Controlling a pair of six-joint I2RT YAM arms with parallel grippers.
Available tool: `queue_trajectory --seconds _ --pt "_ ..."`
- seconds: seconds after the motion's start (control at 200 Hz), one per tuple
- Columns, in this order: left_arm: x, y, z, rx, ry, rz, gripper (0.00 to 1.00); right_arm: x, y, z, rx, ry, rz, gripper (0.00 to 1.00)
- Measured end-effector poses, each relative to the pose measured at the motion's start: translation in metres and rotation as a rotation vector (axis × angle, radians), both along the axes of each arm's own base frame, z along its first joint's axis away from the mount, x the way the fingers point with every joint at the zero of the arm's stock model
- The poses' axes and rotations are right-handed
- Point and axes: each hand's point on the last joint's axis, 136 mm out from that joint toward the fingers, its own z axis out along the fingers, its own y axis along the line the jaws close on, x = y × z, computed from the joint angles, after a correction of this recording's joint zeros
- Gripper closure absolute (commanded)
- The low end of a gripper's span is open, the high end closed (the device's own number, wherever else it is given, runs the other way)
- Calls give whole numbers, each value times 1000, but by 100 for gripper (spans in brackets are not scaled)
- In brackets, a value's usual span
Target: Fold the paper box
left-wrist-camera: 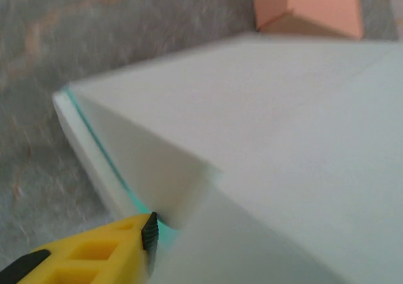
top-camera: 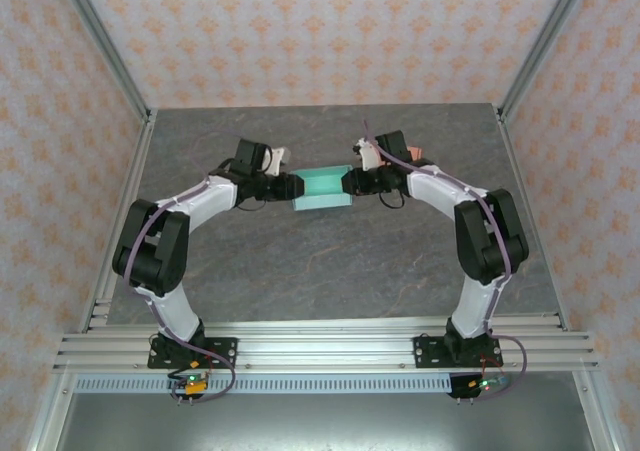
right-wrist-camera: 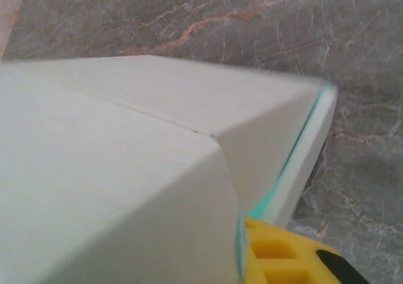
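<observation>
Left arm (top-camera: pixel 165 241): reaching forward, bending inward at the elbow.
Right arm (top-camera: pixel 490 233): mirroring it, bending inward.
Left gripper (top-camera: pixel 283 185): clasping the paper box (top-camera: pixel 320 188) at its left end.
Right gripper (top-camera: pixel 353 182): clasping its right end.

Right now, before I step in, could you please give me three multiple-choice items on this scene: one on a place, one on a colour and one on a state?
1. Where is the paper box?
A. at the far left corner
B. between the left gripper and the right gripper
C. at the near right corner

2. What colour is its outer side from above?
A. red
B. black
C. teal

3. What state is it in?
A. a flat sheet
B. folded, with faces meeting at creases
C. crumpled into a ball

Answers:
1 B, the top view shows a gripper at each end of it.
2 C, it is teal against the grey table.
3 B, both wrist views show faces meeting at creases.
</observation>
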Motion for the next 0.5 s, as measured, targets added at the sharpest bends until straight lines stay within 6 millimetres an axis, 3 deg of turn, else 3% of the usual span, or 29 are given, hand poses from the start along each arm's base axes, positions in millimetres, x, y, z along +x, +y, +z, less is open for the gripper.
queue_trajectory --seconds 0.12,0.2,0.501 --pt "-21 4 -23 16 52 11 54 -16 -1 -7 14 9 -5 69" --pt "-27 9 -23 26 52 27 51 -27 -3 -8 20 15 -10 65" --pt "-31 18 42 -14 -107 86 39 -51 -16 16 48 -41 -39 51"
